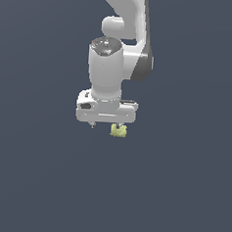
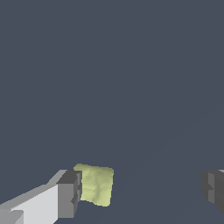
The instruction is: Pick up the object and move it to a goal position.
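All around is one flat, dark slate-blue surface (image 1: 181, 191), evenly lit, with no seam between floor and wall that I can make out

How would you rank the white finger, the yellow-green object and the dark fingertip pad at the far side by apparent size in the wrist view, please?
1. White finger, cut off by the frame.
2. Yellow-green object.
3. Far dark pad, also cropped, so its rank is unsure.

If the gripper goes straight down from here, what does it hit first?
Likely the tiny pale yellow-green lumpy object, which sits against one finger of the open white gripper, not centred. Otherwise only the plain dark floor; depth is unclear.
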Robot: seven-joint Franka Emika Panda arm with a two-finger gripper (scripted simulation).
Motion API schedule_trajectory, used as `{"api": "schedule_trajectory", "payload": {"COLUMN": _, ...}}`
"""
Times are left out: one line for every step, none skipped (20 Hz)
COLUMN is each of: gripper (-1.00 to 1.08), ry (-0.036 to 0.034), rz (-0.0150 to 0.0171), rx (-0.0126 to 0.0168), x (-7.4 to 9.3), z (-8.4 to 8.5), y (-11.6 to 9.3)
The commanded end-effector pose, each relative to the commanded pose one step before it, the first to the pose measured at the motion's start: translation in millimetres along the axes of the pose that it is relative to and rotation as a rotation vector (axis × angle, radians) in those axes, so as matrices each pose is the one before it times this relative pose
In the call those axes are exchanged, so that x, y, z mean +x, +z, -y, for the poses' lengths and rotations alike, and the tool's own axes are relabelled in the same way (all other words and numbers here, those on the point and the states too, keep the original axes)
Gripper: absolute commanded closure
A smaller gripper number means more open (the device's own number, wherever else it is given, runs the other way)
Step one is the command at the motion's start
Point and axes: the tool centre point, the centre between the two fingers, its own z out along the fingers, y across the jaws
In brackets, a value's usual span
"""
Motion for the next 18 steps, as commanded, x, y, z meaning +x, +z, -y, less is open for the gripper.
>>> {"api": "schedule_trajectory", "payload": {"gripper": -0.92, "ry": -0.03135, "rz": 0.00261, "rx": -0.00049, "x": -1.83, "z": 1.03, "y": 2.86}}
{"api": "schedule_trajectory", "payload": {"gripper": -0.92, "ry": -0.01571, "rz": 0.00120, "rx": -0.00021, "x": -0.88, "z": 0.52, "y": 1.37}}
{"api": "schedule_trajectory", "payload": {"gripper": -0.92, "ry": -0.01702, "rz": 0.00129, "rx": -0.00019, "x": -0.95, "z": 0.56, "y": 1.48}}
{"api": "schedule_trajectory", "payload": {"gripper": -0.92, "ry": -0.01837, "rz": 0.00138, "rx": -0.00017, "x": -1.01, "z": 0.64, "y": 1.59}}
{"api": "schedule_trajectory", "payload": {"gripper": -0.92, "ry": -0.01990, "rz": 0.00149, "rx": -0.00015, "x": -1.08, "z": 0.72, "y": 1.72}}
{"api": "schedule_trajectory", "payload": {"gripper": -0.92, "ry": -0.02136, "rz": 0.00159, "rx": -0.00012, "x": -1.15, "z": 0.81, "y": 1.84}}
{"api": "schedule_trajectory", "payload": {"gripper": -0.92, "ry": -0.02273, "rz": 0.00168, "rx": -0.00007, "x": -1.20, "z": 0.90, "y": 1.94}}
{"api": "schedule_trajectory", "payload": {"gripper": -0.92, "ry": -0.02415, "rz": 0.00177, "rx": -0.00001, "x": -1.26, "z": 0.98, "y": 2.05}}
{"api": "schedule_trajectory", "payload": {"gripper": -0.92, "ry": -0.02566, "rz": 0.00185, "rx": 0.00005, "x": -1.32, "z": 1.10, "y": 2.17}}
{"api": "schedule_trajectory", "payload": {"gripper": -0.92, "ry": -0.02719, "rz": 0.00194, "rx": 0.00013, "x": -1.37, "z": 1.21, "y": 2.29}}
{"api": "schedule_trajectory", "payload": {"gripper": -0.92, "ry": -0.02871, "rz": 0.00201, "rx": 0.00021, "x": -1.41, "z": 1.33, "y": 2.40}}
{"api": "schedule_trajectory", "payload": {"gripper": -0.92, "ry": -0.02977, "rz": 0.00205, "rx": 0.00030, "x": -1.42, "z": 1.43, "y": 2.47}}
{"api": "schedule_trajectory", "payload": {"gripper": -0.92, "ry": -0.02985, "rz": 0.00201, "rx": 0.00039, "x": -1.38, "z": 1.50, "y": 2.46}}
{"api": "schedule_trajectory", "payload": {"gripper": -0.92, "ry": -0.02987, "rz": 0.00197, "rx": 0.00047, "x": -1.34, "z": 1.55, "y": 2.44}}
{"api": "schedule_trajectory", "payload": {"gripper": -0.92, "ry": -0.02991, "rz": 0.00192, "rx": 0.00055, "x": -1.29, "z": 1.61, "y": 2.43}}
{"api": "schedule_trajectory", "payload": {"gripper": -0.92, "ry": -0.02993, "rz": 0.00187, "rx": 0.00063, "x": -1.25, "z": 1.66, "y": 2.41}}
{"api": "schedule_trajectory", "payload": {"gripper": -0.92, "ry": -0.02996, "rz": 0.00182, "rx": 0.00071, "x": -1.20, "z": 1.72, "y": 2.40}}
{"api": "schedule_trajectory", "payload": {"gripper": -0.92, "ry": -0.03000, "rz": 0.00177, "rx": 0.00078, "x": -1.14, "z": 1.77, "y": 2.38}}
